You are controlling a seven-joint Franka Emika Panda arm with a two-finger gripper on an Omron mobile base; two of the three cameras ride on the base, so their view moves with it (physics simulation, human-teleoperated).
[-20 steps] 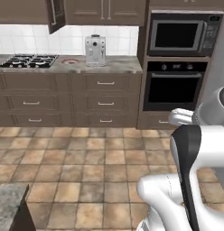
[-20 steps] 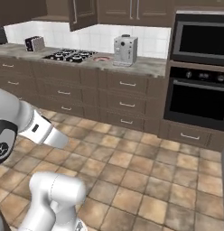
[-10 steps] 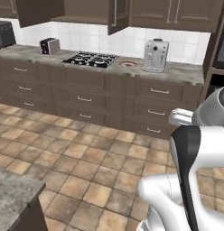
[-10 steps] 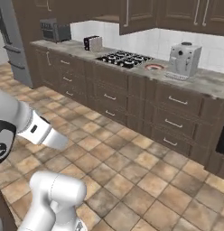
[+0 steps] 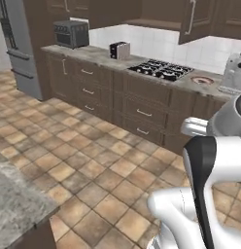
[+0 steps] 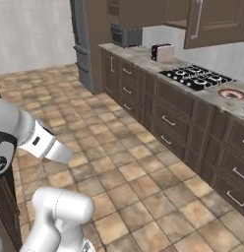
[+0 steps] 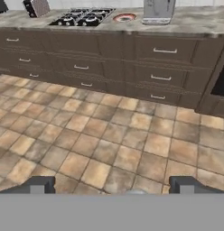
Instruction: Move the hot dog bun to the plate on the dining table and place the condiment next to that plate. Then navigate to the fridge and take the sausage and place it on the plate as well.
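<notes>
The fridge (image 5: 16, 48) is a tall grey steel unit at the far left end of the cabinet run, doors closed; it also stands at the back in the right base view (image 6: 85, 47). A corner of the dining table's marbled top (image 5: 15, 204) shows at the lower left. In the hand view my gripper (image 7: 112, 187) is open, its two dark fingertips (image 7: 39, 185) wide apart over bare tiled floor, with nothing between them. The hot dog bun, the plate, the condiment and the sausage are out of view.
A dark cabinet run carries a toaster oven (image 5: 71, 33), a toaster (image 5: 120, 49), a stove (image 5: 159, 69), a red-rimmed white plate (image 5: 202, 80) and a coffee machine (image 7: 156, 10). Tiled floor (image 6: 119, 147) lies between me and the fridge. The island's dark base (image 6: 6, 206) is close on my left.
The whole picture has swept sideways: the base has turned left, the wall ovens have left the views and the fridge has come in. The gripper has stayed open.
</notes>
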